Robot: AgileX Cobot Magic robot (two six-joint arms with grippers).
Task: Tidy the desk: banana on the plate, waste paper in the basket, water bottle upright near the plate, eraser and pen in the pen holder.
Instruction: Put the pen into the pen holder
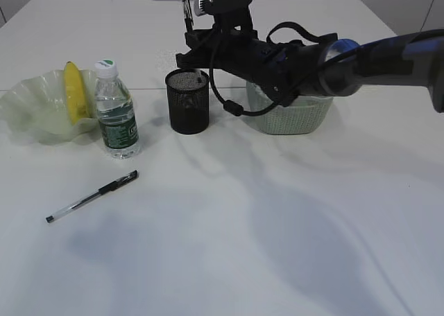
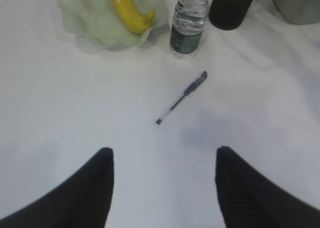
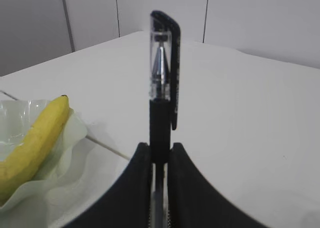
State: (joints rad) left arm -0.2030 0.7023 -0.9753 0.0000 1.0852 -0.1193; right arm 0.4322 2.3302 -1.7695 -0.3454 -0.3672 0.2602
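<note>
— Two pens are in play. From the left: the banana (image 1: 75, 91) already lies in the plate (image 1: 28, 111), the water bottle (image 1: 116, 110) stands upright just beside it, and a loose pen (image 1: 92, 196) lies flat on the bench (image 1: 277, 247), its long axis slanting up to the right.

— Which arm is nearer that one?

— The left, I'd judge. The left claw (image 2: 162, 175) hangs above the bench with its jaws spread and empty, the loose pen ahead between them.

— And the right?

— The right claw (image 3: 159, 160) is closed on a second pen (image 3: 162, 83), held upright, cap up. That arm reaches across the middle, hovering over the pen holder (image 1: 187, 101), with the basket (image 1: 291, 115) just behind. The holder sits directly below, so lowering looks next.
</note>
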